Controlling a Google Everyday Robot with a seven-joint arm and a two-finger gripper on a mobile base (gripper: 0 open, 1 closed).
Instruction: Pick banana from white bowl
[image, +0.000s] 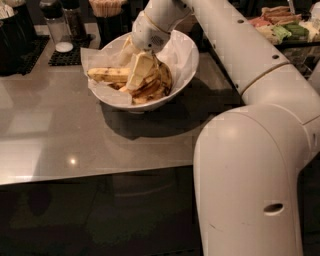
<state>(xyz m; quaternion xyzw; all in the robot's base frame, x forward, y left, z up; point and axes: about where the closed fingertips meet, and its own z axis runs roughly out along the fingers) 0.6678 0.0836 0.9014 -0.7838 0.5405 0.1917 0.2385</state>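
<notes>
The white bowl (182, 55), lined with crinkled white paper, stands on the grey counter at the back middle. The banana (107, 75), long, pale yellow and speckled, lies across the bowl's left side, with shorter, browner bananas (155, 85) piled to its right. My gripper (140, 70) reaches down from the upper right into the bowl. It sits on the pile, just right of the long banana's end. Whether it touches that banana is hidden.
Black containers (15, 35) and a glass shaker (57, 30) on a black mat (70, 56) stand at the back left. A tray of food (280, 27) is at the back right. My white arm (250, 150) fills the right foreground. The counter's front edge (95, 175) runs across the middle.
</notes>
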